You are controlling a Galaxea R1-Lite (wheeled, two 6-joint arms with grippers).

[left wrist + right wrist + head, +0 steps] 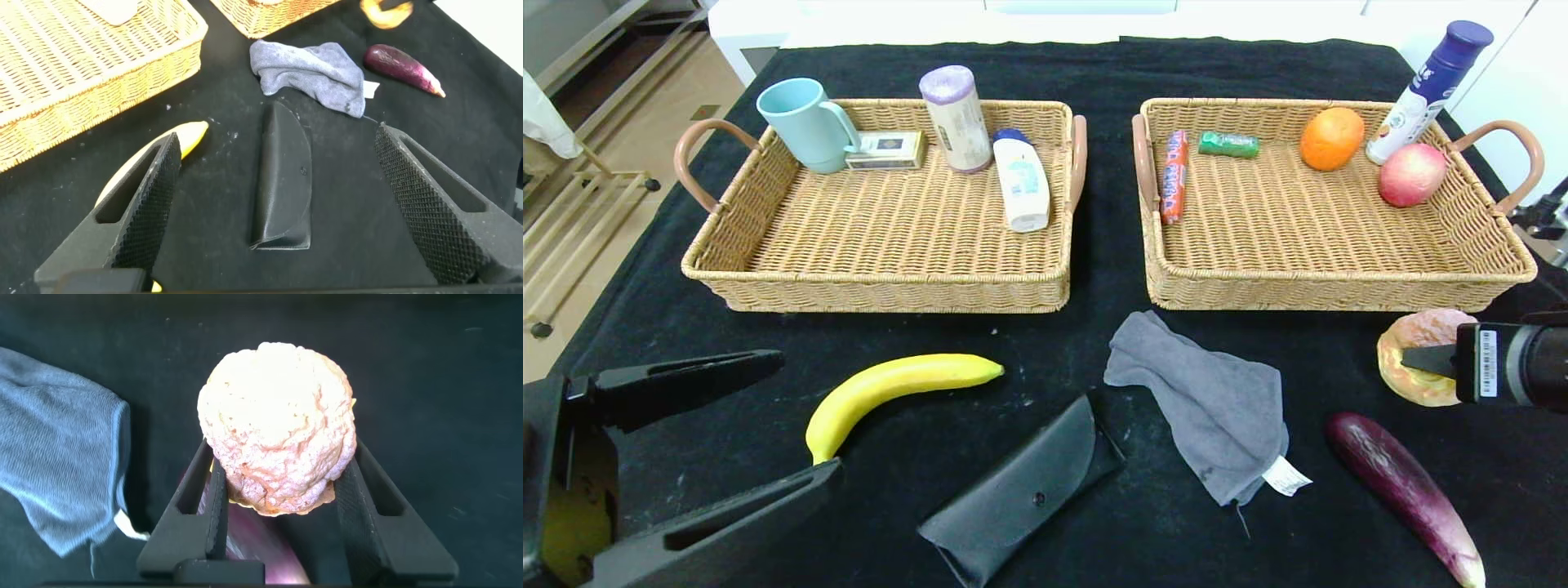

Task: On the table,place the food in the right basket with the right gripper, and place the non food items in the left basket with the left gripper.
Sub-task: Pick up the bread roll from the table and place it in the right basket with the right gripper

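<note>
The round, crusty tan bread roll (pixel 278 429) sits at the right edge of the head view, just below the front rim of the right woven wicker basket (pixel 1339 290), gripped between the black fingers of the right gripper (pixel 278 498). Below it on the black-clothed bench (pixel 1094 269) lies a long purple eggplant (pixel 1409 490), and to the left a crumpled grey cloth (pixel 1205 400). Further left, at lower centre, lie a black leather glasses case (pixel 282 184) and a curved yellow banana (pixel 890 392). The left gripper (pixel 278 204) fills the lower left corner, fingers spread wide and holding nothing. The left woven wicker basket (pixel 882 290) is at upper left.
</note>
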